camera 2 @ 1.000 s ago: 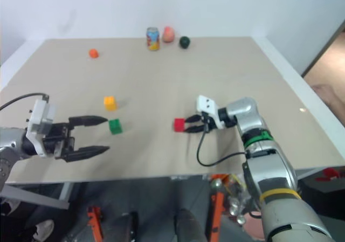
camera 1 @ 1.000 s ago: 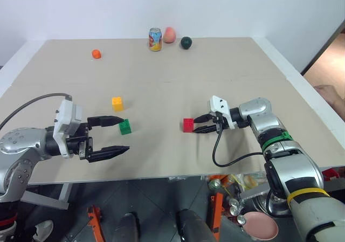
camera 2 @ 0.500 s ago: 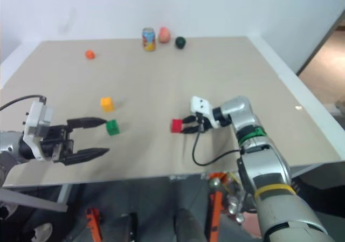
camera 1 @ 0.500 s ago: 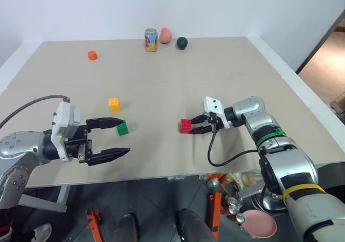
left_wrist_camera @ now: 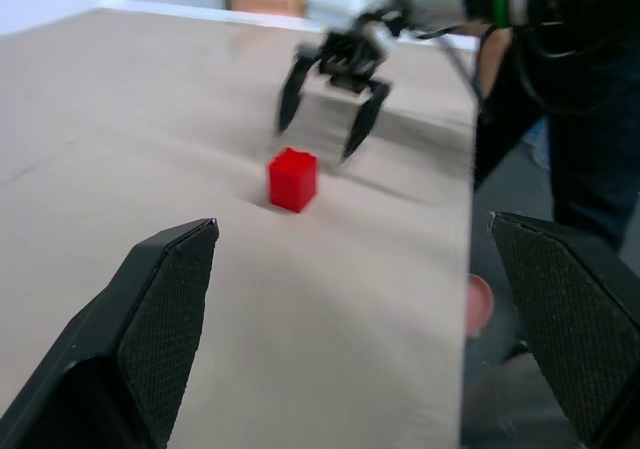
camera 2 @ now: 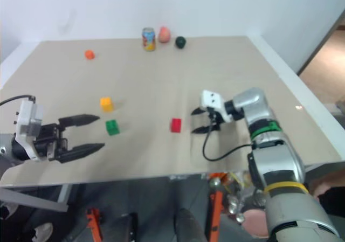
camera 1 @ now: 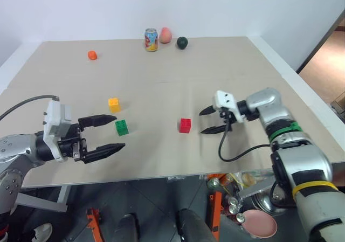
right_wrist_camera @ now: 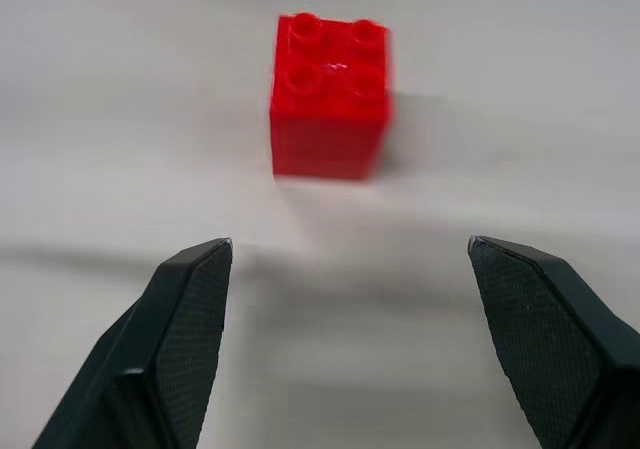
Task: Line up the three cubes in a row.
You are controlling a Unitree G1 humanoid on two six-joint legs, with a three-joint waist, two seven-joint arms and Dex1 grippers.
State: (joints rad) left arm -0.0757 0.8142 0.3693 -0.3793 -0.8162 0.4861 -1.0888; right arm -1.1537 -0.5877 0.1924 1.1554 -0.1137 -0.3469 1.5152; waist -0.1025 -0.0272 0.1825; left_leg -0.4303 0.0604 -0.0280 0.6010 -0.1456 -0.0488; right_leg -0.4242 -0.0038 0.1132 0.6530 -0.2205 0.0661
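The red studded plastic cube [camera 1: 185, 125] stands free on the beige table [camera 1: 215, 64], near the front edge. The right tool [camera 1: 209, 120] is just beside it, fingers spread, apart from it. Well to its left stand the green studded plastic cube [camera 1: 122, 127] and, a little farther back, the yellow studded plastic cube [camera 1: 114, 103]. The left tool [camera 1: 112, 132] hangs spread near the green one, empty; its arm is cut off at the frame edge.
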